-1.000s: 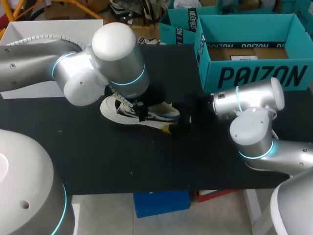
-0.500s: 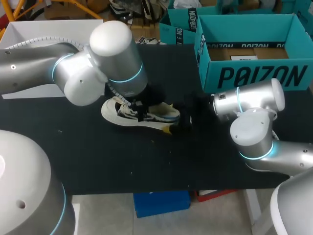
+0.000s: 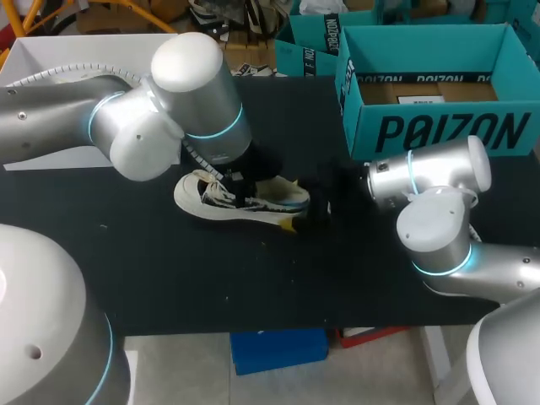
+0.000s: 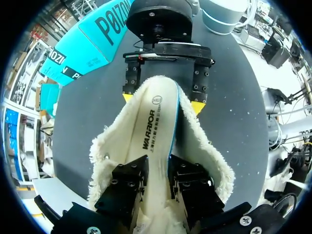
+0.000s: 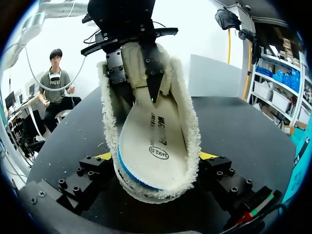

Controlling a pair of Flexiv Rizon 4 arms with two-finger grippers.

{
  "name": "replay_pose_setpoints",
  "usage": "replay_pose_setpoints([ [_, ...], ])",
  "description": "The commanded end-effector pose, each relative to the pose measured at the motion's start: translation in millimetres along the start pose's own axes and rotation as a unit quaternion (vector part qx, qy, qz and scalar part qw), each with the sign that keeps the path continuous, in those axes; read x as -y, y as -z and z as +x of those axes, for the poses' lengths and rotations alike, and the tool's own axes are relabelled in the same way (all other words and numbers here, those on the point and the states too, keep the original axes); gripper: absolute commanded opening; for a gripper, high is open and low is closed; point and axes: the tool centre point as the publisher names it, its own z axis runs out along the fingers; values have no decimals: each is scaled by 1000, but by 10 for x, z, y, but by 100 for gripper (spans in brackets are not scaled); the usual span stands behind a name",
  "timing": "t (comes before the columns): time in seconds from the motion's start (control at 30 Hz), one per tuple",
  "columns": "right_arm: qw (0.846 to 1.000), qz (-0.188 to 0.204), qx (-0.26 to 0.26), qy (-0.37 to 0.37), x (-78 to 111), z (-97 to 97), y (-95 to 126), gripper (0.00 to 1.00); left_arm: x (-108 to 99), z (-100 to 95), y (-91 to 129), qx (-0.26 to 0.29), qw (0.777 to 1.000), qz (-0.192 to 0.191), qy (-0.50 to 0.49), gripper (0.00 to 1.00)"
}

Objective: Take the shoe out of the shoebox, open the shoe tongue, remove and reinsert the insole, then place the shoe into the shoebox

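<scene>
A cream shoe (image 3: 240,199) with a fleecy lining lies on its sole on the black table (image 3: 253,278). Its pale printed insole (image 4: 153,122) lies inside it. My left gripper (image 4: 153,183) comes down from above into the shoe's mouth. Its black fingers (image 5: 151,68) stand slightly apart, tips on the insole, so it is open. My right gripper (image 5: 156,158) holds the shoe's right-hand end, with a yellow tip pressed against each side. The open teal shoebox (image 3: 439,126) stands at the back right.
A second teal box (image 3: 308,46) sits behind the shoebox's left corner. A white open box (image 3: 51,59) stands at the back left. My right arm's elbow (image 3: 434,228) is near the table's right front.
The left gripper's fingers have parted inside the shoe. The left arm has barely moved. The shoe and the right arm have stayed in place.
</scene>
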Motion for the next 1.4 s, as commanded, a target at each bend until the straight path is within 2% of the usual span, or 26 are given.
replay_pose_setpoints([
  [0.03, 1000, 0, 1, -1, 53, -51, -4, 0, -32, 31, 40, 11, 1000, 3, -4, 13],
  [0.1, 1000, 0, 1, -1, 53, -51, -4, 0, -24, 19, 61, 14, 1000, 6, -5, 14],
  [0.13, 1000, 0, 1, -1, 53, -51, -4, 0, -25, 12, 76, 14, 1000, 7, -5, 21],
  [0.2, 1000, 0, 1, -1, 53, -51, -4, 0, -25, 6, 87, 15, 1000, 9, -5, 24],
  [0.3, 1000, 0, 1, -1, 53, -51, -4, 0, -28, 2, 83, 12, 1000, 14, -5, 23],
  [0.7, 1000, 0, 1, -1, 53, -51, -4, 0, -72, 3, 89, -6, 999, 30, -11, 31],
  [1.4, 1000, 0, 1, -1, 53, -51, -4, 0, -59, 5, 17, -76, 995, 54, -44, 37],
])
